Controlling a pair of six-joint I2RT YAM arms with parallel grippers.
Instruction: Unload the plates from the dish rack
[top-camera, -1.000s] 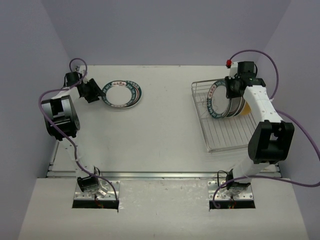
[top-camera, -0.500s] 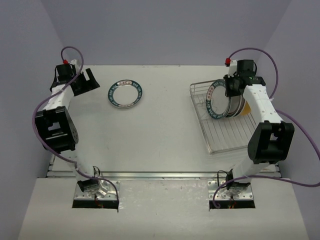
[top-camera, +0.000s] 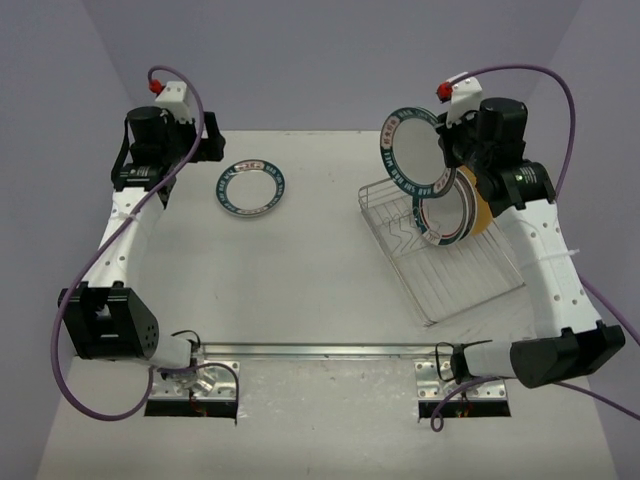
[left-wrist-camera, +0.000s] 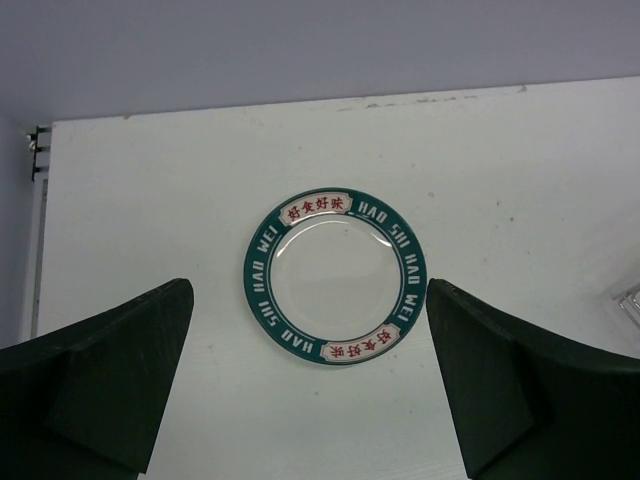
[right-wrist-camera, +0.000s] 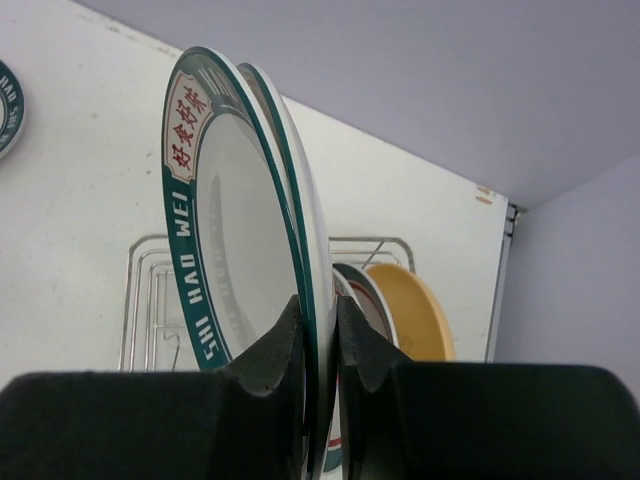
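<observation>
While I watched, right fingers (top-camera: 447, 140) stood clamped on rims of two raised plates (top-camera: 408, 150), upright above dish rack (top-camera: 460, 275); ringed plate (top-camera: 440, 215) and tan plate (top-camera: 483, 212) stood in rack. Left fingers (top-camera: 203, 146) gaped wide, empty, over flat plate (left-wrist-camera: 333, 277) on worktop (left-wrist-camera: 150, 180)

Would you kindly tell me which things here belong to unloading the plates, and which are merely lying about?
Job in hand:
- two lifted plates, held in the right gripper
- ringed plate and tan plate, standing in the dish rack
- flat plate on the table
- left gripper, open

Lying about:
- nothing loose; only the purple cables
</observation>
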